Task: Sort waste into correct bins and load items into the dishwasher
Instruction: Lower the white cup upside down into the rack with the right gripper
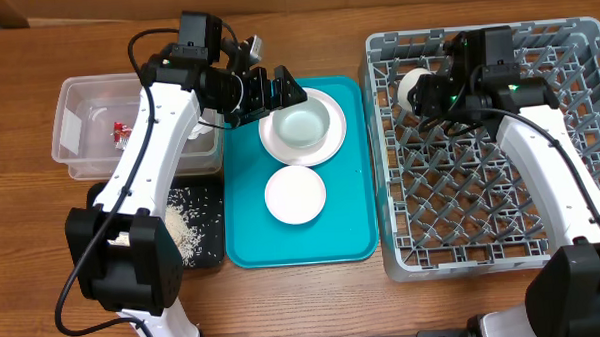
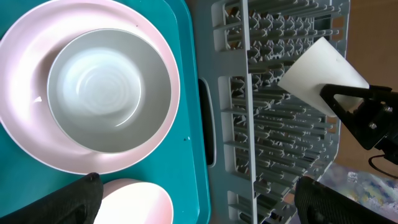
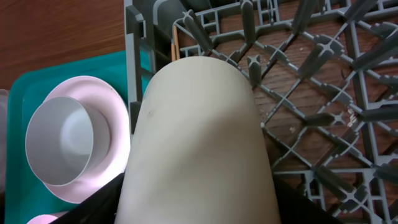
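Three dishes lie on the teal plastic tray (image 1: 247, 220) at mid-table, taking the table's far edge in the overhead view as 12 o'clock. Nearest, towards the tray's 6 o'clock, lies a small round white bowl (image 1: 295, 195). At 9 o'clock from it, just off the tray, a flat black tray (image 1: 209, 204) carries scattered white rice grains (image 1: 182, 233).

Farther on, towards the teal tray's 12 o'clock, a wide pink plate (image 1: 274, 141) holds a pale grey-white round bowl (image 1: 303, 123), upright and set in its middle. The left gripper (image 1: 277, 89) hovers over this plate's rim at about 11 o'clock. Its jaws are spread wide with nothing between them, and the bowl and plate lie at the upper left in the left wrist view.

At 9 o'clock from the pink plate, a clear plastic bin (image 1: 63, 127) contains a small red-and-white scrap (image 1: 121, 133).

At 3 o'clock from the tray stands the grey plastic dishwasher rack (image 1: 481, 182). The right gripper (image 1: 425, 94) is clamped on a cream-white cup (image 1: 412, 88), held tipped on its side over the rack's far corner at about 10 o'clock. Whether the cup touches the tines cannot be told.
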Controlling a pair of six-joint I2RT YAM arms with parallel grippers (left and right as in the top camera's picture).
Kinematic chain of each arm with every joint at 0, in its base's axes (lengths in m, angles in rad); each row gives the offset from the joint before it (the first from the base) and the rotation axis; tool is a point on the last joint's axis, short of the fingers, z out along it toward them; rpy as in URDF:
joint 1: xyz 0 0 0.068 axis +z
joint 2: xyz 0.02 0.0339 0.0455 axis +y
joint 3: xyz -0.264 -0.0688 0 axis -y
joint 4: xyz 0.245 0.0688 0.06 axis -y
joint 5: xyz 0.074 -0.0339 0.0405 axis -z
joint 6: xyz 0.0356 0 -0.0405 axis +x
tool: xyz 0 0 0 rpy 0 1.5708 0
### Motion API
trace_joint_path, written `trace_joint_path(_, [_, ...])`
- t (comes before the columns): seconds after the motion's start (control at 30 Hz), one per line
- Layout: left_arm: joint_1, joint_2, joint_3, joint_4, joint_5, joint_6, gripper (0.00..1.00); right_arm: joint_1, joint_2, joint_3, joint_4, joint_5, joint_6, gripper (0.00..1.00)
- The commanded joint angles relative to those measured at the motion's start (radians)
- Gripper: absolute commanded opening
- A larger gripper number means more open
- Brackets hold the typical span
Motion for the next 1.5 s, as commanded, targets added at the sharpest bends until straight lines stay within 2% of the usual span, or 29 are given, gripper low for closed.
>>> trace_joint_path(0.0, [-0.008, -0.016, 0.016, -0.002, -0.007, 0.016, 1.00, 0.000, 0.000, 0.010, 0.005, 0.020, 0.016, 0.51])
trace_joint_path(0.57, [-0.008, -0.016, 0.016, -0.002, -0.007, 0.016, 1.00, 0.007, 0.056, -0.046, 0.047, 0.019, 0.030, 0.52])
trace_joint_path(0.67, [-0.008, -0.016, 0.016, -0.002, -0.007, 0.016, 1.00, 0.007, 0.056, -0.046, 0.046, 0.000, 0.030, 0.64])
trace_joint_path(0.77, [-0.008, -0.016, 0.016, -0.002, -0.007, 0.016, 1.00, 0.007, 0.056, -0.046, 0.036, -0.003, 0.030, 0.66])
trace_joint_path(0.93, [-0.008, -0.016, 0.016, -0.002, -0.007, 0.016, 1.00, 0.007, 0.056, -0.046, 0.028, -0.003, 0.029, 0.80])
trace_joint_path(1.07, [-0.008, -0.016, 0.016, -0.002, -0.007, 0.016, 1.00, 0.007, 0.056, -0.046, 0.024, -0.003, 0.029, 0.83])
trace_joint_path(1.33, [-0.008, -0.016, 0.016, -0.002, -0.007, 0.016, 1.00, 0.006, 0.056, -0.043, 0.040, -0.003, 0.026, 0.83])
trace_joint_path(1.4, [-0.008, -0.016, 0.016, -0.002, -0.007, 0.016, 1.00, 0.007, 0.054, -0.042, 0.045, -0.003, 0.026, 0.79])
trace_joint_path(1.47, [-0.008, -0.016, 0.016, -0.002, -0.010, 0.016, 1.00, 0.006, 0.052, -0.042, 0.068, -0.003, 0.026, 0.69])
